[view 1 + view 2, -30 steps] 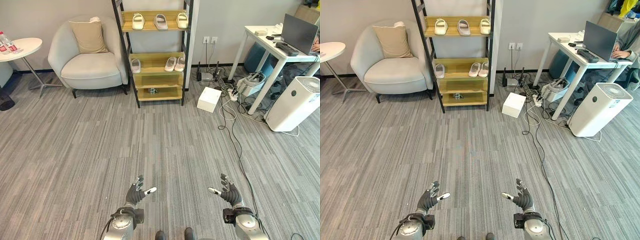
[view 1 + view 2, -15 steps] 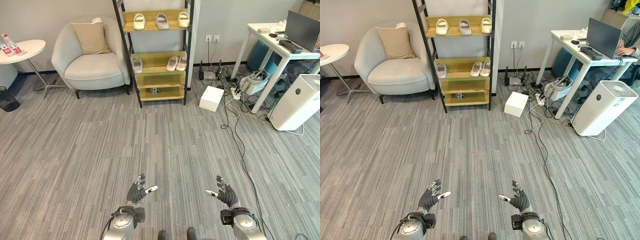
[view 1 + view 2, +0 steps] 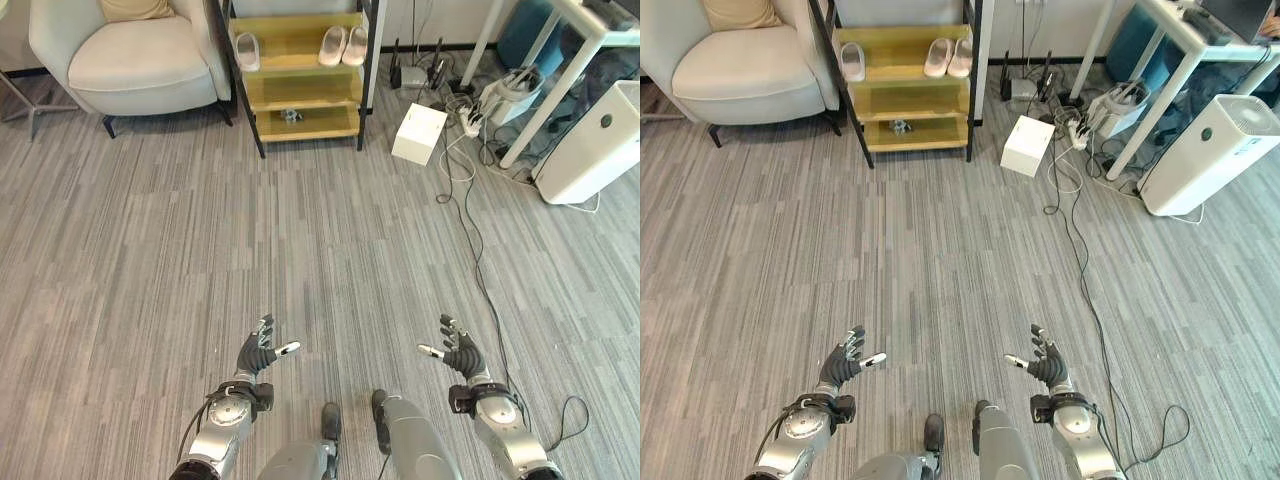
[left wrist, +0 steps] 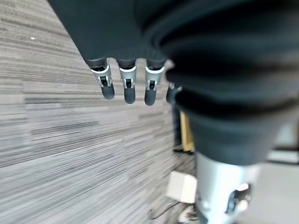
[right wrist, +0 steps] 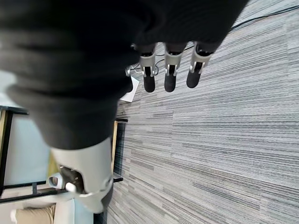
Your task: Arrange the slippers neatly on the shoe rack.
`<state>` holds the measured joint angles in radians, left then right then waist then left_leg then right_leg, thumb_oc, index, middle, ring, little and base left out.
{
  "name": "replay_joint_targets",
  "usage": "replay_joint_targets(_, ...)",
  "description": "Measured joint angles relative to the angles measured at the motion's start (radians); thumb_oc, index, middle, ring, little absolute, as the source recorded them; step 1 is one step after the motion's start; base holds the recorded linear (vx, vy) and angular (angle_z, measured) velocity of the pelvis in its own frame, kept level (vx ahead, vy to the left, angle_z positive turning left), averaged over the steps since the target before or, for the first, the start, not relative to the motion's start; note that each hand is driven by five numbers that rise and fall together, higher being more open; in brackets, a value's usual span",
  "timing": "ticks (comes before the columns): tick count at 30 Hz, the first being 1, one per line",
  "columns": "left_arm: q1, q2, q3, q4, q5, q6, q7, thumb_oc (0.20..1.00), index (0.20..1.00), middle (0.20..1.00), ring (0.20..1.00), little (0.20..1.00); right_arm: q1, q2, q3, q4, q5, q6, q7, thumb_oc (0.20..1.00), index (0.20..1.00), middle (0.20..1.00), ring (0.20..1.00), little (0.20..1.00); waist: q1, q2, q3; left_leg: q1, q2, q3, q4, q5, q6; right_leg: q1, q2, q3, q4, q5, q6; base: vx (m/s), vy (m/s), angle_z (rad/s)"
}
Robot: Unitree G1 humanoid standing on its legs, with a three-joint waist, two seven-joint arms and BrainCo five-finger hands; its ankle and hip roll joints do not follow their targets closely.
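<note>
The wooden shoe rack point(image 3: 305, 80) with black posts stands far ahead by the wall. On its shelf lie a single pale slipper point(image 3: 246, 51) at the left and a pair of pale slippers point(image 3: 341, 45) at the right. My left hand point(image 3: 258, 352) and right hand point(image 3: 459, 354) hover low over the grey carpet, well short of the rack, thumbs turned towards each other. Both are open and hold nothing. In the left wrist view straight fingers point(image 4: 125, 88) point along the floor; the right wrist view shows straight fingers point(image 5: 168, 77) as well.
A light armchair point(image 3: 130, 60) stands left of the rack. Right of the rack lie a white box point(image 3: 419, 133), a tangle of cables point(image 3: 468, 225) and a power strip. A white air purifier point(image 3: 598, 135) and a white table leg point(image 3: 535, 100) stand at the far right.
The camera has tipped downward, so the rack's top shelf has left the picture. Both hands stay open and empty in about the same pose.
</note>
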<state>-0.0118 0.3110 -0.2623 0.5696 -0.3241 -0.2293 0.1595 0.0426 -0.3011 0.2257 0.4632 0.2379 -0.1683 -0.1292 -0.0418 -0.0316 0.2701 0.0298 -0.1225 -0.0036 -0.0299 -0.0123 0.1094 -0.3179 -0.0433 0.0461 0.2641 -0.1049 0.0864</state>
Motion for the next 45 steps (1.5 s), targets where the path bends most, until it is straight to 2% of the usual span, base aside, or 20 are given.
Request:
replay_joint_targets(3, -0.032, -0.006, 0.03, 0.025, 0.0, 0.0, 0.012, 1.0, 1.0, 1.0, 1.0, 1.0, 0.001, 0.0, 0.001, 0.001, -0.003, 0.001, -0.001, 1.0, 1.0, 1.0, 1.0, 1.0, -0.005, -0.007, -0.005, 0.081, -0.004, -0.001, -0.001, -0.056, -0.062, 0.047, 0.05, -0.057, -0.351, 0.159, -0.031, 0.51, -0.394, 0.0)
replay_joint_targets(7, 0.002, -0.059, 0.019, -0.012, -0.001, -0.003, 0.011, 1.0, 1.0, 1.0, 1.0, 1.0, 0.074, -0.008, -0.006, 0.003, -0.005, 0.001, 0.001, 1.0, 1.0, 1.0, 1.0, 1.0, -0.03, 0.021, -0.059, 0.187, 0.009, -0.07, -0.022, -0.084, -0.077, 0.154, 0.111, -0.061, -0.295, 0.231, -0.141, 0.48, -0.388, 0.68)
replay_joint_targets(9, 0.06, -0.073, 0.022, -0.013, -0.006, -0.002, 0.004, 1.0, 1.0, 1.0, 1.0, 1.0, 0.074, -0.019, -0.001, 0.006, -0.005, 0.001, 0.012, 1.0, 1.0, 1.0, 1.0, 1.0, -0.014, 0.019, -0.073, 0.117, -0.012, -0.06, 0.255, -0.106, -0.11, 0.24, 0.104, -0.046, -0.301, 0.217, -0.218, 0.42, -0.328, 0.17)
replay_joint_targets(11, 0.102, -0.082, 0.018, 0.001, -0.009, -0.001, 0.002, 1.0, 1.0, 1.0, 1.0, 1.0, 0.087, -0.057, -0.001, -0.008, -0.004, -0.002, 0.023, 1.0, 1.0, 1.0, 1.0, 1.0, 0.023, 0.046, -0.102, -0.109, -0.001, -0.079, 0.755, -0.128, -0.129, 0.318, 0.133, -0.021, -0.327, 0.171, -0.231, 0.28, -0.175, -0.32)
replay_joint_targets(12, 0.1, -0.079, 0.021, 0.001, -0.01, -0.002, 0.002, 1.0, 1.0, 1.0, 1.0, 1.0, 0.083, -0.059, -0.001, -0.009, -0.004, -0.002, 0.025, 1.0, 1.0, 1.0, 1.0, 1.0, 0.024, 0.046, -0.102, -0.17, 0.007, -0.1, 0.832, -0.133, -0.135, 0.336, 0.143, -0.023, -0.325, 0.168, -0.229, 0.26, -0.115, -0.21)
replay_joint_targets(13, 0.097, -0.07, 0.022, 0.001, -0.009, 0.0, 0.001, 1.0, 1.0, 1.0, 1.0, 1.0, 0.077, -0.055, 0.002, -0.009, -0.004, -0.002, 0.027, 1.0, 1.0, 1.0, 1.0, 1.0, 0.022, 0.028, -0.099, -0.21, 0.026, -0.093, 0.8, -0.165, -0.136, 0.355, 0.138, -0.018, -0.326, 0.149, -0.229, 0.25, -0.085, 0.08)
replay_joint_targets(15, 0.058, -0.061, 0.02, 0.0, -0.009, 0.001, -0.003, 1.0, 1.0, 1.0, 1.0, 1.0, 0.054, -0.059, 0.0, -0.008, -0.003, 0.0, 0.029, 1.0, 1.0, 1.0, 1.0, 1.0, -0.008, -0.022, -0.068, -0.281, 0.029, -0.092, 0.381, -0.185, -0.109, 0.425, 0.107, -0.032, -0.332, 0.108, -0.184, 0.18, -0.002, 0.15)
replay_joint_targets(18, 0.041, -0.066, -0.005, -0.001, -0.007, 0.002, -0.002, 1.0, 1.0, 1.0, 1.0, 1.0, 0.039, -0.07, 0.002, 0.004, -0.003, 0.001, 0.019, 1.0, 1.0, 1.0, 1.0, 1.0, -0.038, -0.021, -0.061, -0.369, -0.025, -0.094, -0.02, -0.011, -0.062, 0.532, 0.107, -0.09, -0.344, 0.026, -0.116, 0.26, 0.115, 0.01)
replay_joint_targets(20, 0.047, -0.069, -0.01, 0.001, -0.005, 0.002, 0.002, 1.0, 1.0, 1.0, 1.0, 1.0, 0.04, -0.069, 0.009, 0.018, -0.005, 0.001, 0.007, 1.0, 1.0, 1.0, 1.0, 1.0, -0.043, -0.021, -0.061, -0.374, -0.085, -0.085, -0.024, 0.02, -0.009, 0.594, 0.11, -0.061, -0.342, -0.01, -0.071, 0.5, 0.287, -0.37)
replay_joint_targets(23, 0.09, -0.071, -0.005, 0.028, -0.005, 0.006, 0.008, 1.0, 1.0, 1.0, 1.0, 1.0, 0.081, -0.034, 0.014, 0.002, -0.022, 0.004, 0.009, 1.0, 1.0, 1.0, 1.0, 1.0, -0.053, 0.001, -0.079, -0.242, -0.066, -0.072, 0.053, 0.073, 0.121, 0.633, 0.167, 0.004, -0.133, -0.049, -0.05, 0.49, 0.313, -0.65)
replay_joint_targets(24, 0.092, -0.067, -0.024, 0.024, -0.005, 0.007, 0.006, 1.0, 1.0, 1.0, 1.0, 1.0, 0.111, -0.026, 0.018, 0.009, -0.022, 0.002, 0.011, 1.0, 1.0, 1.0, 1.0, 1.0, -0.056, -0.014, -0.094, -0.183, -0.068, -0.082, 0.026, 0.096, 0.159, 0.586, 0.129, 0.004, -0.028, -0.171, -0.074, 0.4, 0.262, -0.58)
replay_joint_targets(27, 0.06, -0.058, -0.029, 0.02, 0.0, 0.01, 0.002, 1.0, 1.0, 1.0, 1.0, 1.0, 0.102, -0.011, 0.024, 0.007, -0.021, 0.005, 0.01, 1.0, 1.0, 1.0, 1.0, 1.0, -0.063, -0.013, -0.108, -0.13, -0.09, -0.095, 0.035, 0.099, 0.121, 0.423, 0.043, 0.005, 0.098, -0.254, -0.044, 0.25, 0.157, -0.43)
replay_joint_targets(30, -0.004, -0.043, -0.043, 0.021, 0.031, 0.01, -0.003, 1.0, 1.0, 1.0, 1.0, 1.0, 0.077, -0.004, 0.075, -0.004, -0.022, 0.018, 0.018, 1.0, 1.0, 1.0, 1.0, 1.0, -0.05, -0.005, -0.107, 0.006, -0.111, -0.162, 0.004, 0.084, 0.093, 0.113, -0.01, -0.014, 0.479, -0.27, -0.019, 0.28, 0.083, 0.66)
replay_joint_targets(33, 0.016, -0.033, -0.056, 0.019, 0.032, 0.017, -0.006, 1.0, 1.0, 1.0, 1.0, 1.0, 0.044, -0.013, 0.075, -0.017, -0.023, 0.017, 0.029, 1.0, 1.0, 1.0, 1.0, 1.0, -0.026, 0.052, -0.086, 0.08, -0.059, -0.152, -0.016, 0.044, 0.038, 0.036, 0.019, -0.117, 0.275, -0.217, -0.081, 0.09, -0.073, 0.17)
replay_joint_targets(35, 0.039, -0.026, -0.06, 0.017, 0.032, 0.02, -0.009, 1.0, 1.0, 1.0, 1.0, 1.0, 0.026, -0.018, 0.072, -0.012, -0.022, 0.018, 0.031, 1.0, 1.0, 1.0, 1.0, 1.0, -0.01, 0.087, -0.084, 0.131, -0.036, -0.116, -0.025, 0.025, 0.01, 0.001, 0.114, -0.15, -0.016, -0.066, -0.152, 0.13, -0.155, 0.15)
replay_joint_targets(38, 0.064, -0.036, -0.055, 0.006, 0.04, 0.023, -0.014, 1.0, 1.0, 1.0, 1.0, 1.0, 0.061, -0.033, 0.067, 0.012, -0.023, 0.019, 0.029, 1.0, 1.0, 1.0, 1.0, 1.0, -0.004, 0.03, -0.108, 0.182, -0.158, -0.059, 0.06, 0.009, -0.017, 0.039, 0.166, -0.165, -0.177, 0.129, -0.348, 0.28, -0.26, 0.51)
replay_joint_targets(39, 0.08, -0.058, -0.05, -0.015, 0.042, 0.018, -0.015, 1.0, 1.0, 1.0, 1.0, 1.0, 0.089, -0.056, 0.065, 0.026, -0.023, 0.02, 0.029, 1.0, 1.0, 1.0, 1.0, 1.0, -0.01, 0.002, -0.11, 0.173, -0.199, -0.04, 0.187, -0.104, -0.033, 0.088, 0.141, -0.079, -0.2, 0.297, -0.343, 0.31, -0.281, 0.83)
replay_joint_targets(41, 0.085, -0.034, -0.046, -0.046, 0.063, 0.017, -0.014, 1.0, 1.0, 1.0, 1.0, 1.0, 0.103, -0.027, 0.066, 0.047, -0.023, 0.025, 0.033, 1.0, 1.0, 1.0, 1.0, 1.0, 0.015, -0.006, -0.129, 0.082, -0.082, -0.036, 0.271, -0.235, -0.025, 0.146, 0.154, -0.067, -0.29, 0.296, -0.322, 0.19, -0.191, 0.38)
replay_joint_targets(44, 0.082, 0.001, -0.048, -0.045, 0.066, 0.026, -0.014, 1.0, 1.0, 1.0, 1.0, 1.0, 0.051, -0.017, 0.068, 0.035, -0.022, 0.018, 0.031, 1.0, 1.0, 1.0, 1.0, 1.0, 0.021, -0.045, -0.12, -0.003, 0.018, -0.045, 0.191, -0.232, -0.047, 0.168, 0.15, -0.045, -0.339, 0.31, -0.274, 0.16, -0.183, -0.26)
replay_joint_targets(45, 0.081, -0.01, -0.051, -0.046, 0.067, 0.027, -0.017, 1.0, 1.0, 1.0, 1.0, 1.0, 0.033, -0.021, 0.069, 0.035, -0.022, 0.018, 0.031, 1.0, 1.0, 1.0, 1.0, 1.0, 0.02, -0.03, -0.117, 0.031, 0.049, -0.043, 0.099, -0.151, -0.049, 0.194, 0.15, -0.061, -0.345, 0.279, -0.223, 0.18, -0.201, -0.37)
